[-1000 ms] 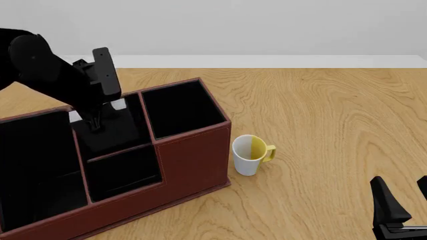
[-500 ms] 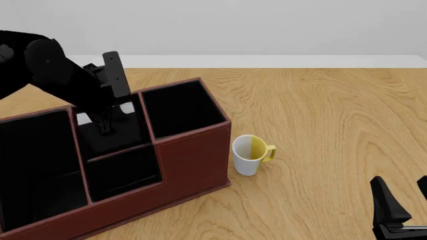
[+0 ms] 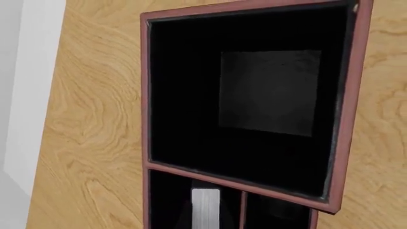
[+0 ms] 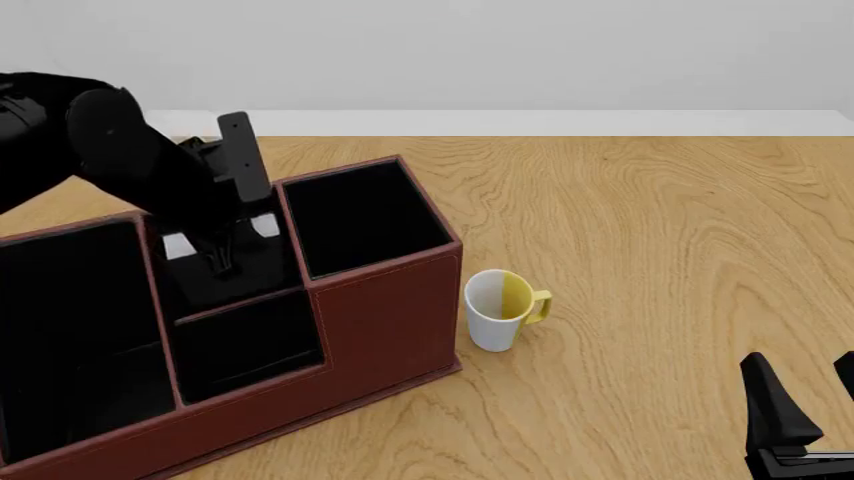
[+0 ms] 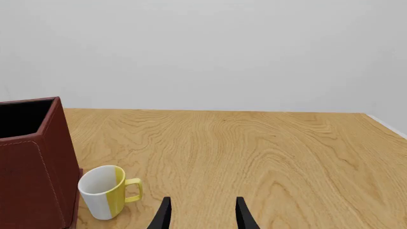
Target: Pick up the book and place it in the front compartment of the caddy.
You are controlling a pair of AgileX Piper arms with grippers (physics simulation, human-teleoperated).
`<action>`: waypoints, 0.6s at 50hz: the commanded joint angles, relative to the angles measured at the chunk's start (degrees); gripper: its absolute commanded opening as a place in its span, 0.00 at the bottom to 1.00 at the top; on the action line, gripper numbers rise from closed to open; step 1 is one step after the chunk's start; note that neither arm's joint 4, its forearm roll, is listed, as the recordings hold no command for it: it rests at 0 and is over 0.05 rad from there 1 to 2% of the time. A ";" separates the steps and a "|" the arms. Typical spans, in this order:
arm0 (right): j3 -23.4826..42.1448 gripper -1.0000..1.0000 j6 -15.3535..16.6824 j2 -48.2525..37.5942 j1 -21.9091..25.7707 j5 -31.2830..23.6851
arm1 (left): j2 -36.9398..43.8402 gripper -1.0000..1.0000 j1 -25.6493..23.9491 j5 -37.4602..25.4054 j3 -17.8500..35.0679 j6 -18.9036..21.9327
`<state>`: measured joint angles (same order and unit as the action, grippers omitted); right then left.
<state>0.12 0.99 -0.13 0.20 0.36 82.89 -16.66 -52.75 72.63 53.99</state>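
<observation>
Hovering, left gripper [image 4: 220, 262]: over reddish-brown leather-look caddy [image 4: 387, 330], grip state unreadable.
Thin black book [image 3: 205, 207]: upright in middle cell [image 4: 227, 265].
Right gripper [image 5: 202, 213]: spread, holding nothing, near right.

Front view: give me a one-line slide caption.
Left gripper reaches down into the caddy at its middle cells; mug stands beside it; right gripper idles open.

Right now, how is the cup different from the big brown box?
The mug is small, round, white and yellow with a handle; the caddy is far bigger, boxy, reddish-brown outside and black inside. The mug has one hollow; the caddy is split into several cells. Both stand upright on the wooden table, open on top.
</observation>
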 commanded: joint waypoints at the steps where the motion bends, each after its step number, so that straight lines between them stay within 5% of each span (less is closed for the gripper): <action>1: 0.00 1.00 0.01 0.00 0.00 -0.01 | 3.42 0.00 1.42 2.61 -2.17 1.00; 30: 0.00 1.00 -0.02 0.00 -0.01 0.00 | 5.51 0.00 4.74 7.98 -5.35 4.28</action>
<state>0.12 0.98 -0.13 0.20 0.36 82.98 -14.73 -49.03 69.43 57.39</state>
